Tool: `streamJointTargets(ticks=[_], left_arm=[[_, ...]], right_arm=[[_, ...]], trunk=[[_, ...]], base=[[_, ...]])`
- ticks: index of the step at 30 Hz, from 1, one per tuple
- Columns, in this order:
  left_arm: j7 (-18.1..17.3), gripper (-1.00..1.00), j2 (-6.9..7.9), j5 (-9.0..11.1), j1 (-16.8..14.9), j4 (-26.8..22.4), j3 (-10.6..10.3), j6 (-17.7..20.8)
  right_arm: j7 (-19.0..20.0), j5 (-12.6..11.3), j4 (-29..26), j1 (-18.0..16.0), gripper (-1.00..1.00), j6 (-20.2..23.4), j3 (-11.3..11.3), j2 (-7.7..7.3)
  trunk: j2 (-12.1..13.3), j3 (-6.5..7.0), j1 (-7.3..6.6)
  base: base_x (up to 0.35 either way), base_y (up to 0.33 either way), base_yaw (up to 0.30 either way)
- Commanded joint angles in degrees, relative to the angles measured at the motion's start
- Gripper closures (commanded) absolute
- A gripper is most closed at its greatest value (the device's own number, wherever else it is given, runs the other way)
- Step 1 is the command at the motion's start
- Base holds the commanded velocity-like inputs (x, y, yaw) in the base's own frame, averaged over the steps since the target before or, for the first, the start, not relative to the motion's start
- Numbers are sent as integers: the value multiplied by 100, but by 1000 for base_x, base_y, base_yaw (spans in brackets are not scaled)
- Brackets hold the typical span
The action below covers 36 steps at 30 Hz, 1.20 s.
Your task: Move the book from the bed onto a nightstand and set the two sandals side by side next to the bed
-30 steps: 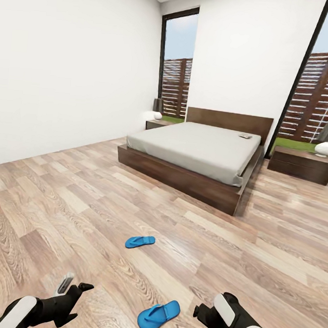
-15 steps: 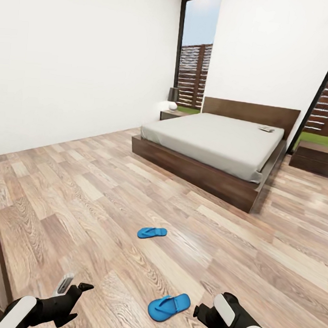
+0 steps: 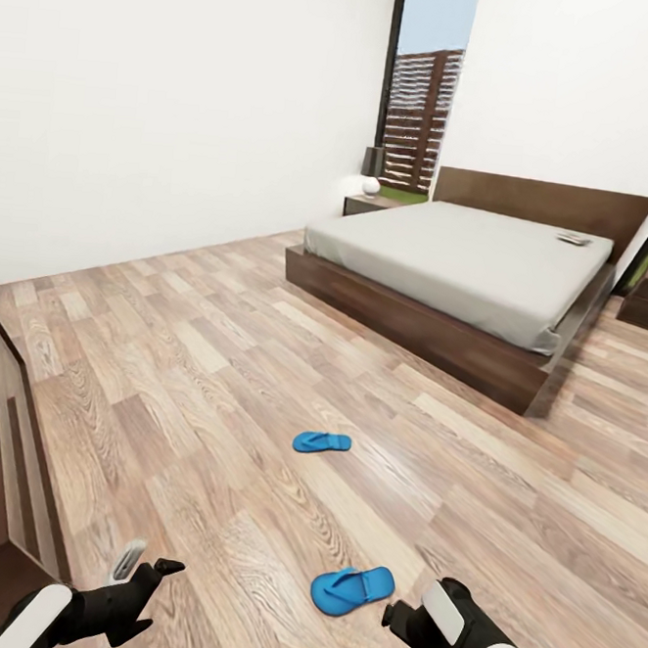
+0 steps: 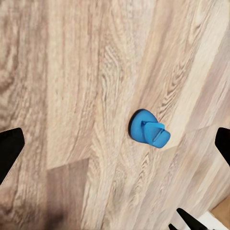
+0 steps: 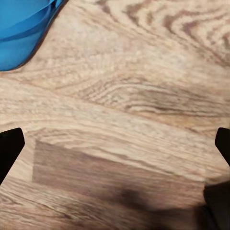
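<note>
- The near sandal (image 3: 351,590) lay flat on the floor (image 3: 212,373) just ahead of your right gripper (image 3: 399,614) and a little toward your left one; a corner of it also showed close under the right wrist camera (image 5: 24,33).
- You could expect it to be light, thin and bendy, probably foam or rubber, so it would likely flop if pinched at one end. The strap standing off the sole looked like the best place to take hold; failing that, an edge of the sole near its middle.
- The far sandal (image 3: 321,443) lay well ahead of both grippers, between you and the bed (image 3: 466,277), and apart from its mate. It should handle the same way.
- The book (image 3: 573,239) sat on the mattress at the headboard end, far beyond your right gripper. It looked small and thin, so judge it light and fairly stiff; gripping across its spine edge should serve.
- A nightstand (image 3: 370,206) stood at the bed's far side by the window.
- Your left gripper (image 3: 142,570) hung low over the floor with fingers spread wide and empty; the right showed its tips at the frame edges of its own camera, also wide apart, holding nothing.
</note>
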Motion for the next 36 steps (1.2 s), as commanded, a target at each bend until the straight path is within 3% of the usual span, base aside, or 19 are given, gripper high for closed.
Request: streamJointTargets(ticks=[1,14,23,27,35,36], left_arm=[[43,-100,-1,53,-3,-4,12,28],[35,-100,0,53,-3,-4,14,28],[34,-100,0,53,-2,-4,24,28],[32,-100,0,78,-3,-4,35,28],[-29,-100,-15,116,-3,-4,46,28],[-40,-100,-19,119,-3,-4,46,28]], right_arm=[[-50,-50,-14,2,-100,18,-9,2],[-45,-52,-61,-2,-100,35,6,2],[-102,-70,-473,-33,-100,83,1,-26],[-115,-303,-537,-151,-100,134,-3,-27],[-154,-1274,-495,-472,-100,333,-3,-17],[-210,-1516,-444,-575,-100,352,-2,-15]], trunk=[[-4,-32,1],[-5,-69,4],[-5,-69,4],[-5,-69,4],[-5,-69,4],[-5,-69,4]], base=[[0,0,141],[0,0,42],[0,0,1],[0,0,0],[0,0,0],[0,0,0]])
